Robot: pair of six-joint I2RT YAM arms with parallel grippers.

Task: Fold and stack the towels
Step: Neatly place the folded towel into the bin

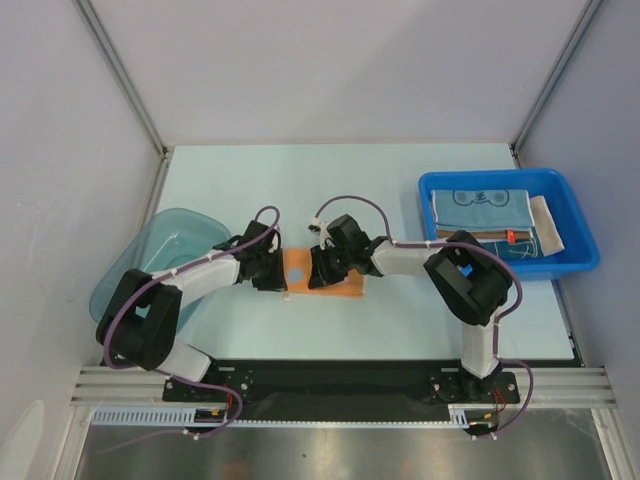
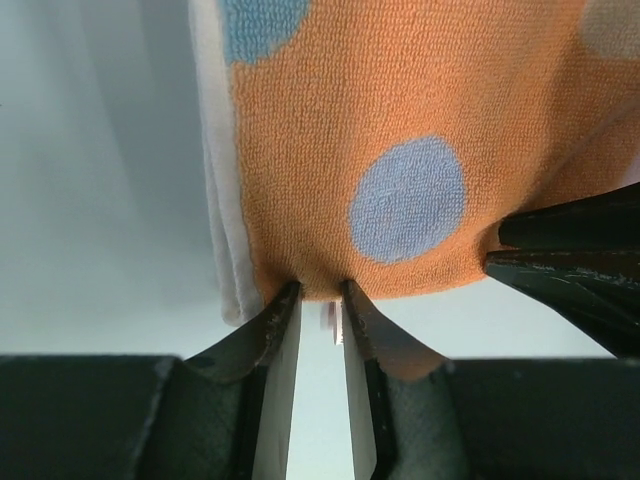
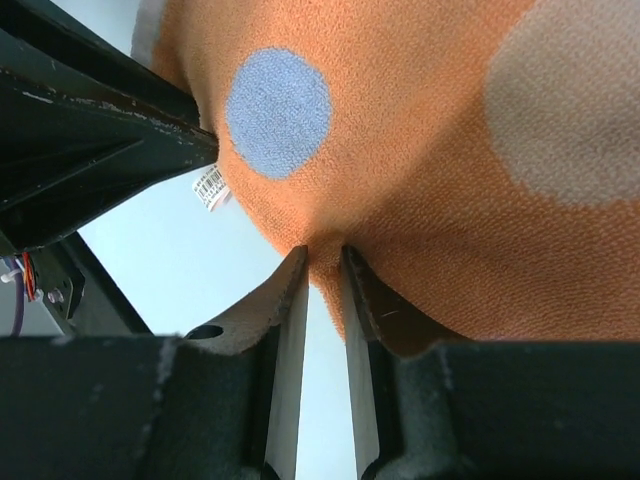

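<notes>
- At the far left of the table (image 1: 400,190) sits a see-through teal tub (image 1: 160,255), half off the pale mat; it plays no part in the fold.
- The left gripper (image 2: 320,292) has its jaws pressed nearly together on the near hem of the orange towel (image 1: 350,288), with a thin fold of cloth pinched between the tips.
- The orange towel lies mid-table between the two arms; it has blue and pale dots, a white backing showing at its left edge, and a small label (image 3: 210,187) at one side. It looks light, soft and limp, so it should sag and bunch wherever it is not held; the terry nap should give good grip. Hems and corners, well apart, are the places to hold it, since a pinch mid-cloth would only wrinkle it.
- The right gripper (image 3: 322,255) pinches the same hem just beside the left one, jaws likewise close together on cloth.
- On the right, a blue bin (image 1: 490,178) holds folded towels (image 1: 485,205), a teal-blue one uppermost.
- The table top is smooth, flat and pale, so cloth should slide easily on it; plain grey walls (image 1: 330,70) close in three sides, with open mat behind the towel.
</notes>
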